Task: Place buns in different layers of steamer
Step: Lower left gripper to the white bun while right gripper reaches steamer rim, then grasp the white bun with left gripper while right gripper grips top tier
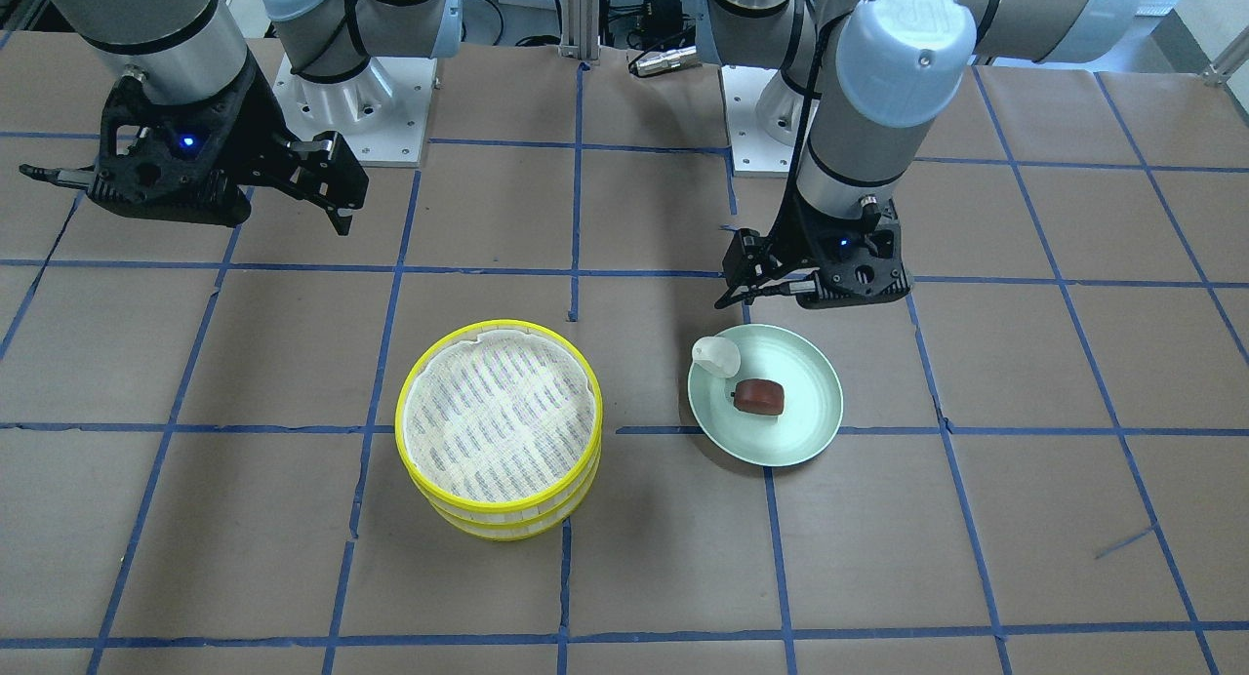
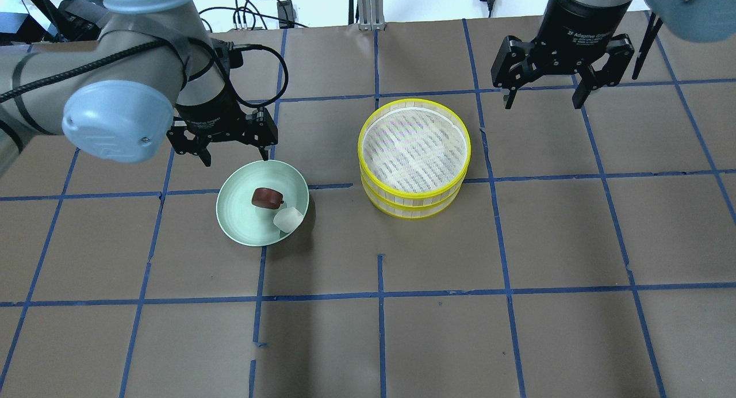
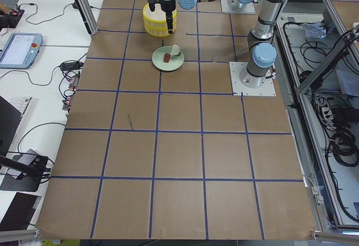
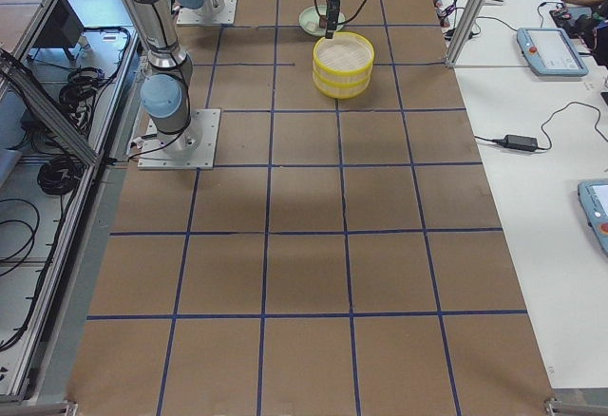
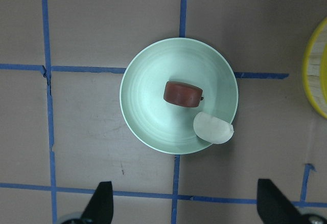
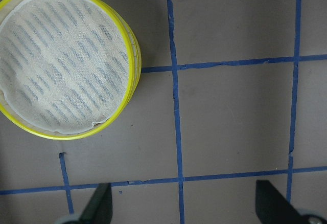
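Left fingers (image 5: pixel 100 201): apart and empty, hanging above the worktop (image 2: pixel 517 329) just beside the robot-side rim of the plate. They are judged to be staged for a first pick, since both buns lie straight ahead of them.
Right fingers (image 6: pixel 99 203): apart and empty, held above the worktop to one side of the steamer stack. They are probably kept near so that the upper layer can be lifted off.
Plate (image 2: pixel 238 217): pale green and well apart from the stack. It holds both buns, which keeps them within the left arm's reach.
Reddish-brown bun (image 2: pixel 267 198): lies near the plate's centre.
White bun (image 2: pixel 287 219): sits at the plate's edge on the steamer side and seems to overhang the rim slightly. It does not touch the brown bun.
Upper layer (image 2: pixel 414 145): sits on the lower one, a little off-centre. Its cloth lining is bare, with no bun on it.
Lower layer (image 2: pixel 411 205): only its wall shows. The upper layer covers its inside, so its contents are hidden.
Task state: neither bun is in a layer yet. By judgement, the stack must be parted before the lower layer can be loaded.
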{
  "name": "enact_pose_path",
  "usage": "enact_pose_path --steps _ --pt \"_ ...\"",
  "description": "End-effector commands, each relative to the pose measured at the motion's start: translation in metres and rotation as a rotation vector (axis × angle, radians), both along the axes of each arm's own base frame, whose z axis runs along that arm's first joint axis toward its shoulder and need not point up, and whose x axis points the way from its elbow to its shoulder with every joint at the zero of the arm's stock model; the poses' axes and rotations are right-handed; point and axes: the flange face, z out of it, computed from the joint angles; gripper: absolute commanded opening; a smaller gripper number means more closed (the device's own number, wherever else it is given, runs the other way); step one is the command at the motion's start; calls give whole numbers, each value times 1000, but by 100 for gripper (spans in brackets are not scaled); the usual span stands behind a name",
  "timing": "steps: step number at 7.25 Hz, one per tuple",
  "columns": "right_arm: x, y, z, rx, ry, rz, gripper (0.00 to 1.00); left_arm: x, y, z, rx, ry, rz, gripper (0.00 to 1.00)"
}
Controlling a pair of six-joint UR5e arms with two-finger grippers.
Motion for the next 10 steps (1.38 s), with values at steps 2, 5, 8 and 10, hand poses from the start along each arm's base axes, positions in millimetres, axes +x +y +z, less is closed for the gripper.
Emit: enact_pose_path --steps 2,5,8,10 --pt "10 -22 -35 -14 -9 1 98 -32 -11 -92 -21 -4 8 100" --pt "78 -38 -110 -13 -8 16 98 -39 -9 -162 -6 26 6 100" --pt "77 -53 -153 14 -3 41 98 -38 10 -181 15 11 53 100" --pt "76 -60 -186 28 7 35 98 -42 12 -177 8 9 101 100"
